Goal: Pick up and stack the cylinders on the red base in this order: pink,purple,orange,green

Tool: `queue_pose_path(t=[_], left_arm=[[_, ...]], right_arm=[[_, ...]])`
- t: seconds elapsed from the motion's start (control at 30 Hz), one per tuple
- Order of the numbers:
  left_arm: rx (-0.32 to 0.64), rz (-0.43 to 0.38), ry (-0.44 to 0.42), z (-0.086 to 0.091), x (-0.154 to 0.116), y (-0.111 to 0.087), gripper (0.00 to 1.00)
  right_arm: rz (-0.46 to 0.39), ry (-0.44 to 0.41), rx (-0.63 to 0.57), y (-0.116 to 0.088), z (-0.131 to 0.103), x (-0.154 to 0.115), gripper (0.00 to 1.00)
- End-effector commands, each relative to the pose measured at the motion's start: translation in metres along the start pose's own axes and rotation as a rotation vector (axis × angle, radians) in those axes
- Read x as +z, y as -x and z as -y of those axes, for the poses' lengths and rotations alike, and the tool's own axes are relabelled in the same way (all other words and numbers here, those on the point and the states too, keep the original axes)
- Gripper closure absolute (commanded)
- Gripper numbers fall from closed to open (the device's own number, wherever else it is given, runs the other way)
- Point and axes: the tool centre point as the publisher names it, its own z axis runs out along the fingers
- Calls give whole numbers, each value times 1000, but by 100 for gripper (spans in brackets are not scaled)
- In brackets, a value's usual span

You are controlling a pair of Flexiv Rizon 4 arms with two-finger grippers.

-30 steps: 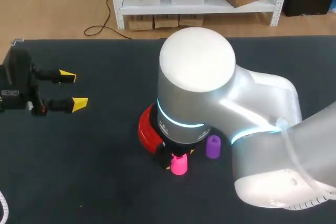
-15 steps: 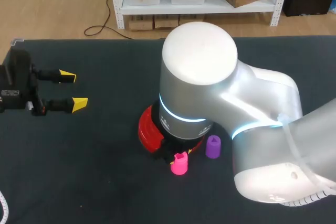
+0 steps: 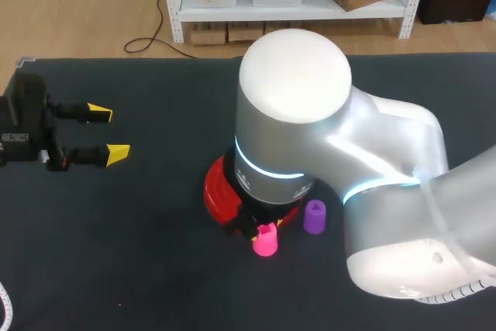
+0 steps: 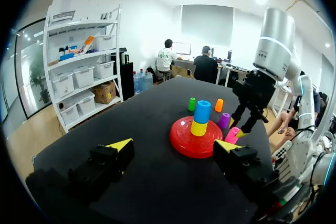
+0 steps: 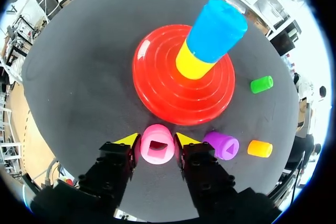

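Note:
The red base [image 5: 157, 85] carries a yellow cylinder [image 5: 190, 62] with a blue one [image 5: 216, 22] on top. Just in front of the base stands the pink cylinder [image 5: 157, 150], upright on the table, and my right gripper [image 5: 156, 141] is shut on it, one yellow tip against each side. The purple cylinder [image 5: 221, 145] and the orange one [image 5: 259, 148] stand beside it, and the green one [image 5: 261, 84] is farther off. In the head view my right arm hides most of the base [image 3: 213, 191]; the pink [image 3: 265, 239] and purple [image 3: 314, 216] cylinders show. My left gripper [image 3: 108, 133] is open at the table's left.
The dark table [image 3: 139, 253] holds nothing else near the base. My right arm's large white body [image 3: 294, 114] stands over the table's middle.
My right gripper's fingers have come together onto the pink cylinder, and the arm has shifted slightly. The left arm has not moved.

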Motion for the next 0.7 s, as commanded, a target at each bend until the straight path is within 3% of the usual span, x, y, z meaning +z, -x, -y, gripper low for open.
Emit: queue_pose_path(t=[0.03,0.2,0.43,0.7], left_arm=[[3,9,6,0,2,-2,0],[3,9,6,0,2,-2,0],[3,9,6,0,2,-2,0],[3,9,6,0,2,-2,0]], right_arm=[[13,1,3,4,4,-11,100],[62,17,29,24,14,-36,100],[138,20,50,71,23,-76,100],[199,5,73,118,36,-98,100]])
